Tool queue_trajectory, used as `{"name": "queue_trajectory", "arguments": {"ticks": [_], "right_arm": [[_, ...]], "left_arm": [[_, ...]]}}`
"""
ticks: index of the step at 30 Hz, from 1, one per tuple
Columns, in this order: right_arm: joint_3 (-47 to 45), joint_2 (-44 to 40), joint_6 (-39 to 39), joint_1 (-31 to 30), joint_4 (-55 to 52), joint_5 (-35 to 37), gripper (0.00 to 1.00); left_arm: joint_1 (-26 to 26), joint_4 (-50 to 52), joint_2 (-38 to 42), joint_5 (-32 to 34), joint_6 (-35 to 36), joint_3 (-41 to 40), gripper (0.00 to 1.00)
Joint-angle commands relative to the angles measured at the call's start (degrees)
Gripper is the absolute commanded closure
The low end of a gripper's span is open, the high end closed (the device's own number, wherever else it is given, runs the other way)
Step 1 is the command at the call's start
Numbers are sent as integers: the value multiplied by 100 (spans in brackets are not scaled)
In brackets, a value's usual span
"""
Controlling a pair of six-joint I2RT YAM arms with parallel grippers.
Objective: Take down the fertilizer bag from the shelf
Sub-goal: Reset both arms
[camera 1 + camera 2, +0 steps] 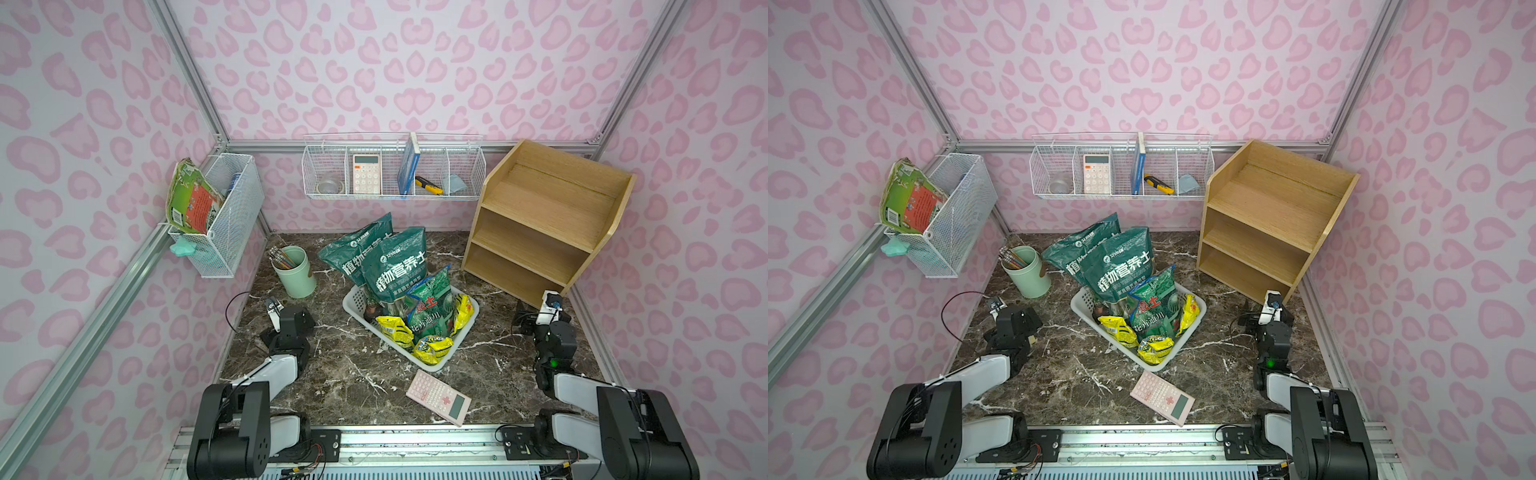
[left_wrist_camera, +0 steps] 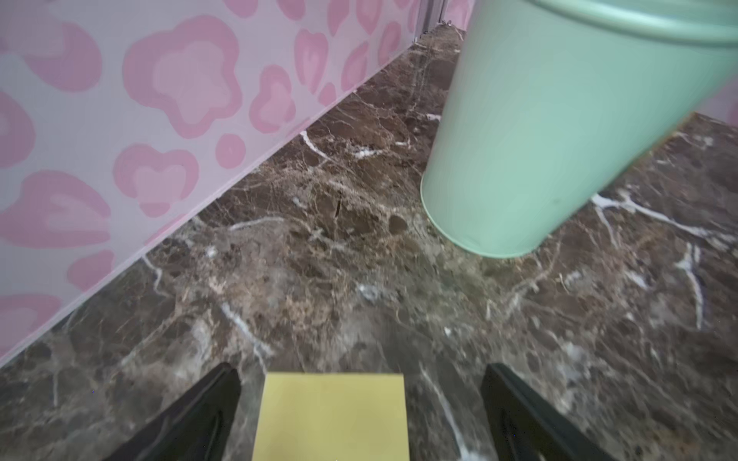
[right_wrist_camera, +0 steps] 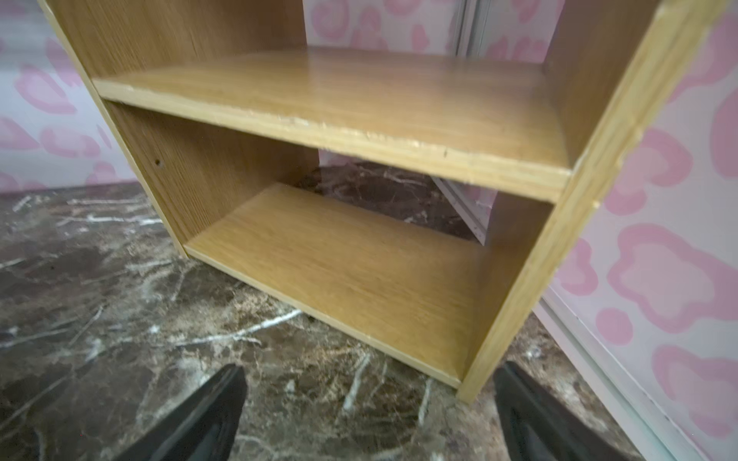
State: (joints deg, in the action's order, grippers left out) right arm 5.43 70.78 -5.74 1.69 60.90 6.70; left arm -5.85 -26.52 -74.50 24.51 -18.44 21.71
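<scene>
Shelf (image 1: pixel 540 199) sits at far right corner of worktop (image 1: pixel 332 374), well apart from the bags. Green bags (image 1: pixel 395 266) and yellow bags (image 1: pixel 395 330) stand packed in white basket (image 1: pixel 440 365) mid-worktop. Right gripper (image 3: pixel 369 369) is wide open, empty, low just in front of shelf's bottom tier. Left gripper (image 2: pixel 361 371) is open too, gripping nothing, near mint cup (image 2: pixel 559 119) by left wall.

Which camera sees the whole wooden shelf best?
Both top views: the shelf shows whole, all three tiers. The right wrist view shows only its two lower boards, close up. The left wrist view misses it.
</scene>
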Motion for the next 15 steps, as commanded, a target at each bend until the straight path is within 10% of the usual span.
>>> {"name": "queue_trajectory", "arguments": {"ticks": [1,5,9,15], "right_arm": [[-318,395,-269,156,1774,337,1],[140,1594,0,280,2169,-918,1],[695,1752,321,-45,1330,-691,0],[634,1851,459,-95,1600,-749,0]], "left_arm": [[-213,-1038,-228,-1217,572,37,1],[-633,-3147,-1237,-2580,809,-519,1],[-638,-2190,-1515,-3773,1330,226,0],[-620,-1730,-1434,-3752,1343,389,0]]}}
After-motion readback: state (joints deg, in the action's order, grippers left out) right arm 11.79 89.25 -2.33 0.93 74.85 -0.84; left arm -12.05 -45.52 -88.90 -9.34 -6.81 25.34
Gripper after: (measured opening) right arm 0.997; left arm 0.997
